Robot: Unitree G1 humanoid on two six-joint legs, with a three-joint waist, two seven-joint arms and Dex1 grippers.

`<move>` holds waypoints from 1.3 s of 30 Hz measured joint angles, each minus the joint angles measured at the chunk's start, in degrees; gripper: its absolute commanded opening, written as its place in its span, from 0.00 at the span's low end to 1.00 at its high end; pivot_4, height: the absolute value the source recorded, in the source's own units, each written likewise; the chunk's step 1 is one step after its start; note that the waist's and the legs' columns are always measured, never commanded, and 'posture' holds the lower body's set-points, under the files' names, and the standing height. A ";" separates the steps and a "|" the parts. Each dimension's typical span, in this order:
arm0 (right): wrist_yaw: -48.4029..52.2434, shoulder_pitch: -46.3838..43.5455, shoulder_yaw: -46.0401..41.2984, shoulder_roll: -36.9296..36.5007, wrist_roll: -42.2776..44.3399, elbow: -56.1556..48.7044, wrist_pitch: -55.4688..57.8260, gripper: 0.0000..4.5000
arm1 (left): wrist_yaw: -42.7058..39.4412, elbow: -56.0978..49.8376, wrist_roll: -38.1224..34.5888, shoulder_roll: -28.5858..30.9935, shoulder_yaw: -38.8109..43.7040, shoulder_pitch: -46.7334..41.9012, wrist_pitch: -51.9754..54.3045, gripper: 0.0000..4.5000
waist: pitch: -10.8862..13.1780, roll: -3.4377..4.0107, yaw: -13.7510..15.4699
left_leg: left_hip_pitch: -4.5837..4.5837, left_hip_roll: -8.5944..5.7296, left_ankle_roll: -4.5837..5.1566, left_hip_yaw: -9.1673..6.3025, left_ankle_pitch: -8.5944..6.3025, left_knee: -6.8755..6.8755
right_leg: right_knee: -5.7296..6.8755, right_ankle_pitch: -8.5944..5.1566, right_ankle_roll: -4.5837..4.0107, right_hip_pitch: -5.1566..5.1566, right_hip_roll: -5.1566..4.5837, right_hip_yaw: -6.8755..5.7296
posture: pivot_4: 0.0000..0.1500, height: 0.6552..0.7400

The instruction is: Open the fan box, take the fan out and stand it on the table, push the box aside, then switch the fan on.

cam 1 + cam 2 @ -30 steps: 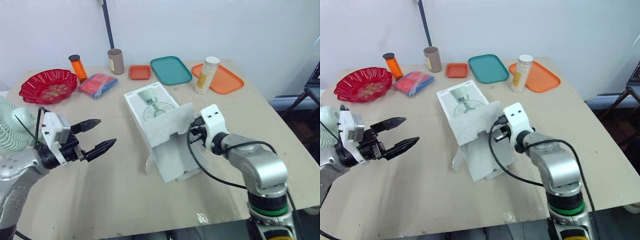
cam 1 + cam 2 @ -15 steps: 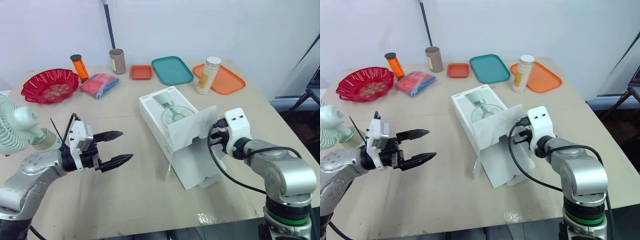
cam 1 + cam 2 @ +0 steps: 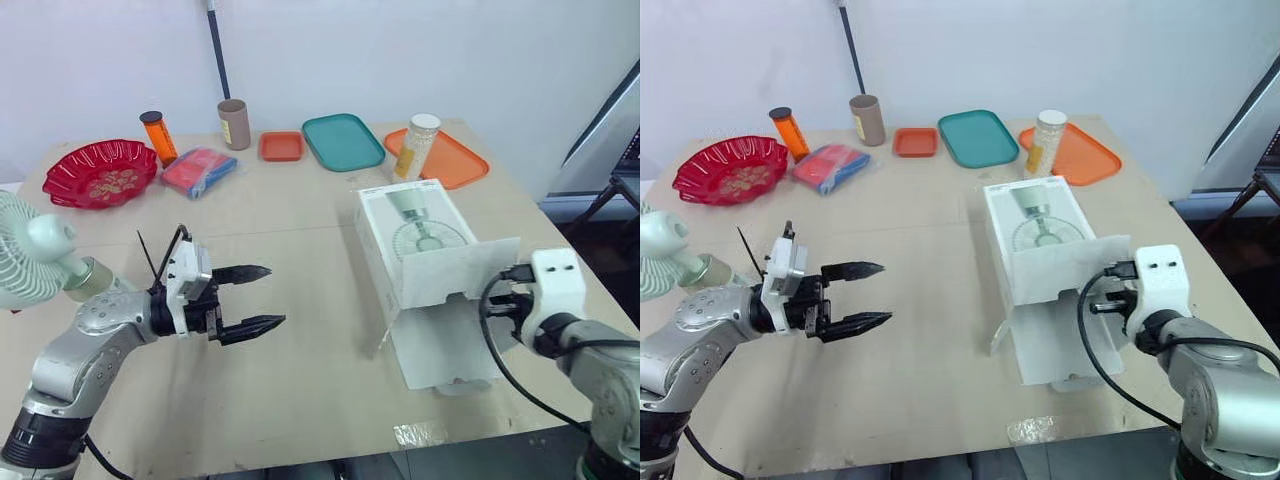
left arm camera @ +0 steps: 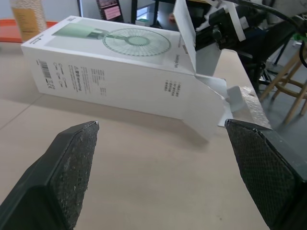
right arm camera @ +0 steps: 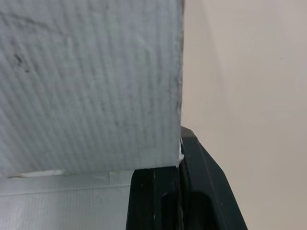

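Tan tabletop [image 3: 300,400]: fan box [image 3: 415,225], left fingers [image 3: 245,271] apart.

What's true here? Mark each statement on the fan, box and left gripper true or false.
1. The fan is out of the box. True.
2. The left gripper holds the box. False: it is open and apart from the box.
3. The box's flap is shut. False: it stands open.
4. The cup stands on the table. True.
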 measured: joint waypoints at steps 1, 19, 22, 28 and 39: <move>0.19 0.64 -0.47 -0.39 0.00 0.59 -0.94 0.01 | -0.22 0.00 0.17 -0.01 -0.14 0.10 -0.06 1.00 | 0.00 0.00 -0.01 | 0.01 0.00 0.00 0.02 0.00 0.00 | 0.00 0.00 0.00 0.01 0.00 0.03 | 1.00 1.00; 7.28 1.11 -8.88 -9.64 2.89 27.05 -15.84 0.01 | 0.41 -0.68 2.32 -1.35 -1.30 2.14 -0.04 1.00 | -0.01 0.02 0.04 | 0.09 -0.02 0.04 0.08 -0.02 0.01 | -0.01 0.00 0.03 0.13 -0.01 0.09 | 1.00 1.00; 8.39 0.94 -8.47 -12.35 2.82 32.59 -19.62 0.01 | 0.41 -0.69 2.46 -1.45 -1.55 2.14 -0.03 1.00 | -0.01 0.03 0.03 | 0.13 -0.02 0.05 0.11 -0.03 0.01 | -0.01 0.00 0.04 0.17 -0.02 0.12 | 1.00 1.00; 10.97 0.74 -5.79 -17.39 2.09 42.93 -28.77 0.01 | 0.06 -0.70 2.63 -1.48 -2.34 1.82 -0.03 1.00 | -0.01 0.03 0.02 | 0.13 -0.02 0.07 0.14 -0.04 0.01 | -0.01 0.00 0.04 0.31 0.00 0.16 | 1.00 1.00; 13.77 -0.53 -0.56 -20.60 0.96 52.37 -39.24 0.01 | -3.77 -0.47 4.03 -1.16 -3.83 -1.76 -1.21 1.00 | -0.01 0.00 0.00 | 0.49 0.00 0.18 0.15 -0.10 0.03 | -0.14 -0.05 0.12 0.87 0.03 0.19 | 1.00 1.00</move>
